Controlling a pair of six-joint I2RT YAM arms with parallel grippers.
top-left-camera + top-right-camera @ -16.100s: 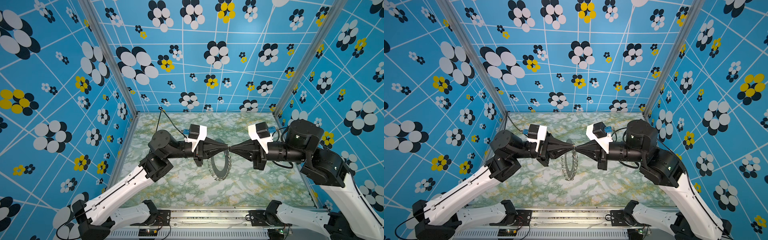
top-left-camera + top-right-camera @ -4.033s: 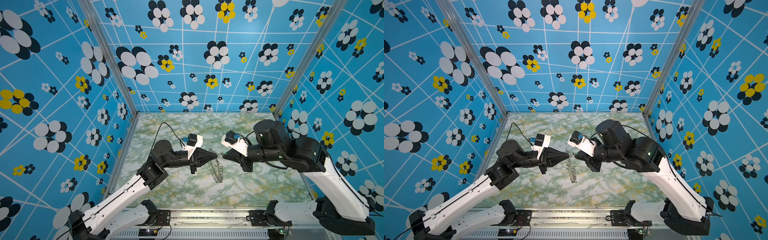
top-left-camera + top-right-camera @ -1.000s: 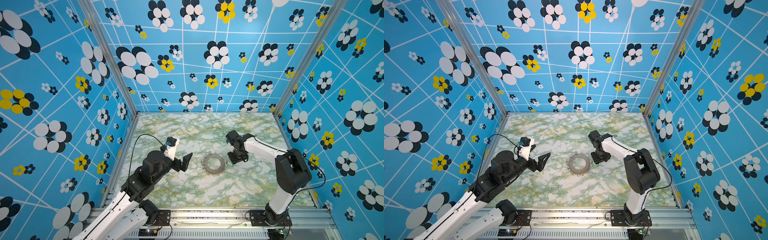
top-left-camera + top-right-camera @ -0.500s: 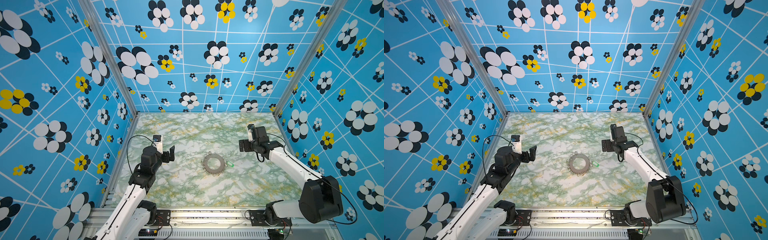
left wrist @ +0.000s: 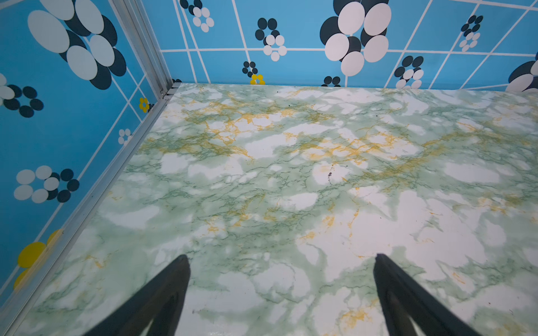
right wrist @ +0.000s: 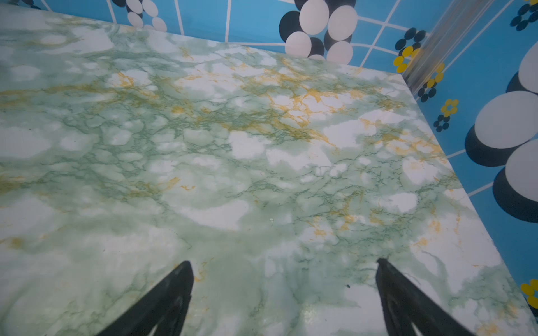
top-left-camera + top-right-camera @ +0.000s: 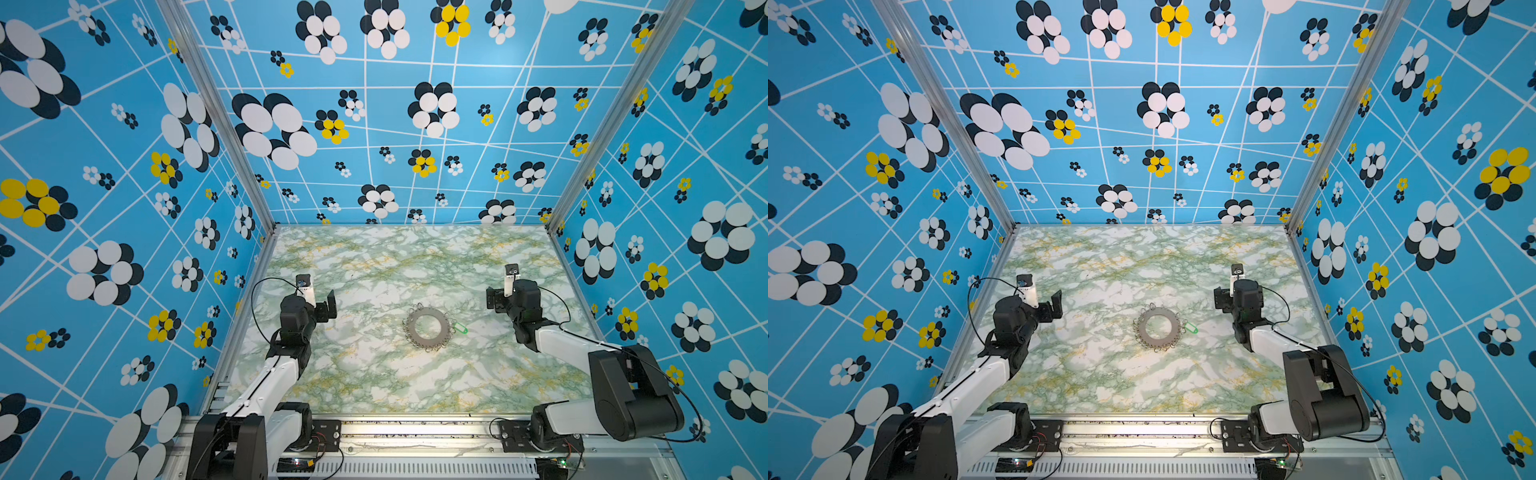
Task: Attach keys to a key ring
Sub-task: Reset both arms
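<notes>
The key ring [image 7: 429, 328] is seen lying flat near the middle of the marbled table [image 7: 374, 374] in both top views. The green key tag [image 7: 1191, 328] is found at the ring's three o'clock, right against its fringe of wire loops [image 7: 1177, 338]; whether it is threaded onto one cannot be told. The left gripper [image 7: 326, 305] is held well apart at the ring's nine o'clock, its jaws spread wide with nothing between them, as is shown in the left wrist view. The right gripper [image 7: 494, 300] is held well apart at about two o'clock, its jaws likewise spread wide and empty, with only bare table seen between them.
</notes>
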